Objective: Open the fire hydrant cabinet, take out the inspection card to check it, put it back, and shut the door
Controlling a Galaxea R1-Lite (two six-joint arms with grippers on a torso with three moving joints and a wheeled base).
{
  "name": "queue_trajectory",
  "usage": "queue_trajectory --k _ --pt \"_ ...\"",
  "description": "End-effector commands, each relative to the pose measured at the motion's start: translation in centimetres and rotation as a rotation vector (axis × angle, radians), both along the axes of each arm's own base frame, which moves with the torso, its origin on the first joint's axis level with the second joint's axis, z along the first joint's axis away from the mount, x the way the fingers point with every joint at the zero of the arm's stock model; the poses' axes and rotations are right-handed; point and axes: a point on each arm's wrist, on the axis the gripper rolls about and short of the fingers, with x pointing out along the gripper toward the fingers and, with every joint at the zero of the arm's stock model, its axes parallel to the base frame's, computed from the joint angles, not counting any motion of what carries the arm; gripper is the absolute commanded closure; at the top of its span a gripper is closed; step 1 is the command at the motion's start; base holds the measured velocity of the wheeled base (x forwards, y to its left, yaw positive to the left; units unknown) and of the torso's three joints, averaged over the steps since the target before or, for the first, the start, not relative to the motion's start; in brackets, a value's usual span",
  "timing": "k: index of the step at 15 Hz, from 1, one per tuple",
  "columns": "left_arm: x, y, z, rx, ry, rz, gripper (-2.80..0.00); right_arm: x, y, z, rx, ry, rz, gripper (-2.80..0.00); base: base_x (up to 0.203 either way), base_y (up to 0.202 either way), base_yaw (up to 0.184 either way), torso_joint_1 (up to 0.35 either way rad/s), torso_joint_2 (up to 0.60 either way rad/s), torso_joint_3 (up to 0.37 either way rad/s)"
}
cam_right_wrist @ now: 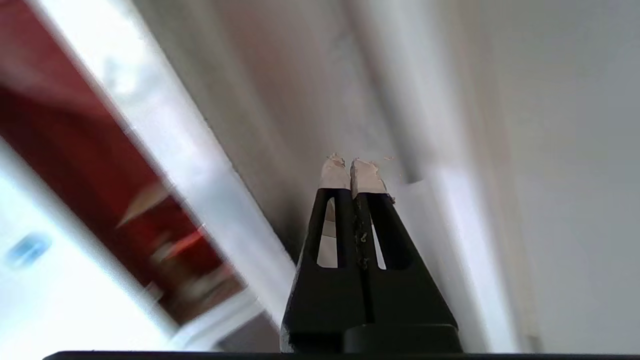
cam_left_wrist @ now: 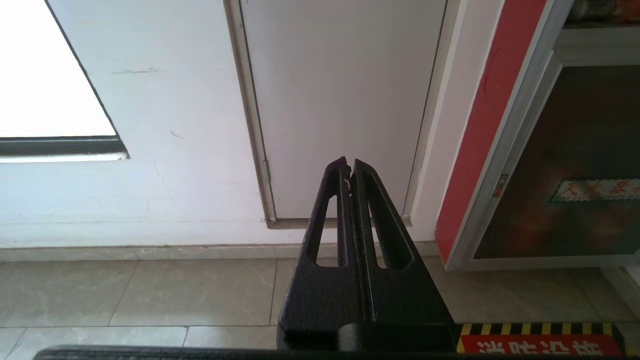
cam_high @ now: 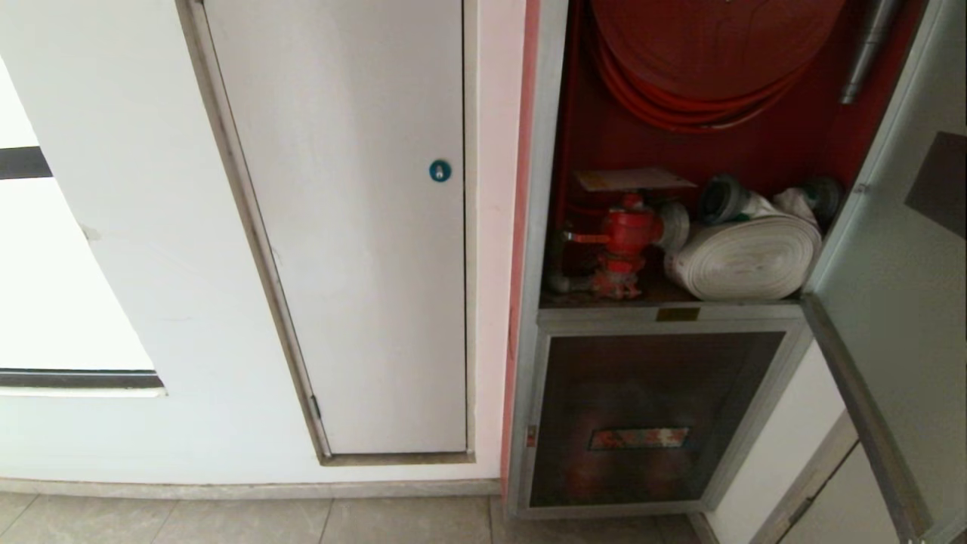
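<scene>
A red floor sign [cam_left_wrist: 537, 345] with hazard stripes reads 消防设…; the lower glass panel's label [cam_left_wrist: 595, 190] is illegible.

Head camera looks down; the left wrist camera faces mainly the white panel and wall, the right one the cabinet [cam_high: 544, 227] frame up close.

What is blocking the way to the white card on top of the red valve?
Nothing visible. The door is swung open at the right, and the inspection card lies uncovered on the red valve inside the fire hydrant cabinet. The right tool is shut, near the frame.
</scene>
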Motion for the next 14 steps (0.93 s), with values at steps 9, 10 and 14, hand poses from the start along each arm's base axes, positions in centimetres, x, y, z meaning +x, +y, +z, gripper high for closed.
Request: queue_trajectory --k 9,10,14 --pt "0.0 0.0 0.0 0.000 -0.001 0.001 0.00 7.3 -0.7 0.6 0.026 0.111 0.549 0.00 0.000 0.000 0.000 0.000 0.00 0.000" --pt "0.0 0.0 0.0 0.000 0.001 0.001 0.00 9.0 -0.6 0.5 0.034 0.129 0.605 0.00 0.000 0.000 0.000 0.000 0.00 0.000" --pt "0.0 0.0 0.0 0.000 0.001 0.000 0.00 16.5 0.4 0.8 0.030 0.170 0.776 0.00 0.000 0.000 0.000 0.000 0.00 0.000"
